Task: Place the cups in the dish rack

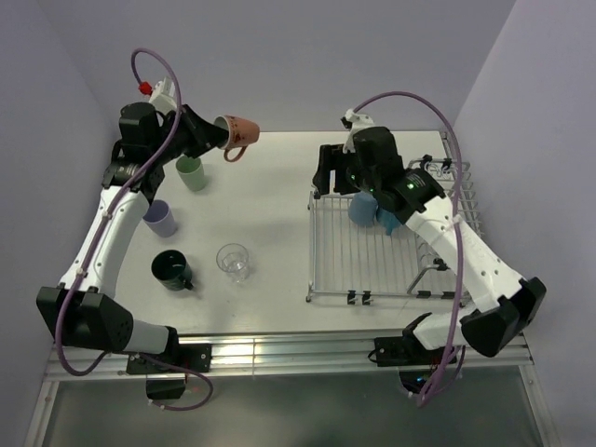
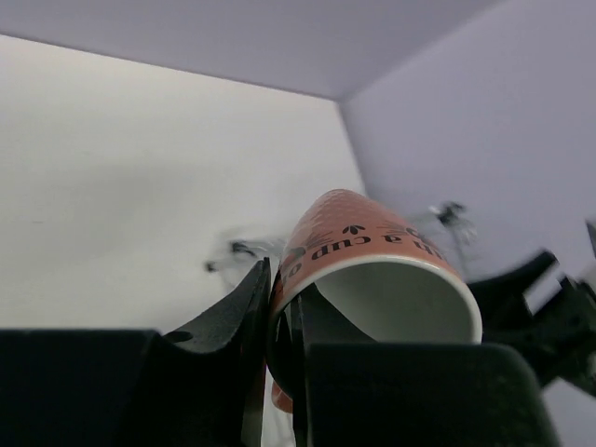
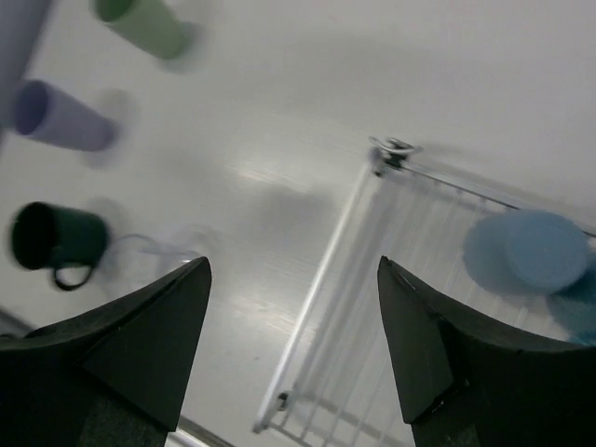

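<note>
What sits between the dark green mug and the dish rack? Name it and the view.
The clear glass tumbler stands between the dark green mug and the dish rack; the table around it is bare. The top external view shows this.

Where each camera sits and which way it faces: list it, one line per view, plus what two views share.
Top external: above and behind the arms, looking down on the table and dish rack; both arms show.
Left wrist: on the left arm, facing across the table toward the far corner; left gripper shows, pinching the orange mug.
Right wrist: over the rack's edge, looking down; open right gripper shows.
Shared: top and right wrist both show the light blue cup in the rack and the dark green mug.
</note>
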### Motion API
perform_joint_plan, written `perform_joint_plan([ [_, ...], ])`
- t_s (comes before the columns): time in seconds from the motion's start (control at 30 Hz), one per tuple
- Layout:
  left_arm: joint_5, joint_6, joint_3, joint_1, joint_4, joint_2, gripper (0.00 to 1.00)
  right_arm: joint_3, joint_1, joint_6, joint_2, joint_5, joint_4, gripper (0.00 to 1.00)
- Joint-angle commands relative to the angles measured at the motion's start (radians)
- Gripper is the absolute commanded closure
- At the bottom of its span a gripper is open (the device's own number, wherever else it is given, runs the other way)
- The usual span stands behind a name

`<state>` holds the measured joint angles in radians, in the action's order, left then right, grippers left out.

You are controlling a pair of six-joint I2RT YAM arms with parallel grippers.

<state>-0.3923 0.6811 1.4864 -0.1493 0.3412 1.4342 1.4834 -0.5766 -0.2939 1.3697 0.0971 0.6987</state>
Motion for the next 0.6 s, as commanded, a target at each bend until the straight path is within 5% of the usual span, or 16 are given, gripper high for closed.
perform_joint_plan([
  [0.0,-0.339,0.116,-0.13,0.007,-0.285,-0.009,1.0,-0.032,-0.006,-0.048,-0.107,-0.233,-0.218,0.2],
  [0.37,-0.595,0.452,-0.31,-0.001,-0.901,0.009,1.0,-0.227,-0.005,-0.209,-0.193,-0.591,-0.672,0.1],
  [0.57,-0.614,0.462,-0.319,-0.055,-0.935,0.017,1.0,-0.281,-0.005,-0.241,-0.187,-0.565,-0.817,0.06],
])
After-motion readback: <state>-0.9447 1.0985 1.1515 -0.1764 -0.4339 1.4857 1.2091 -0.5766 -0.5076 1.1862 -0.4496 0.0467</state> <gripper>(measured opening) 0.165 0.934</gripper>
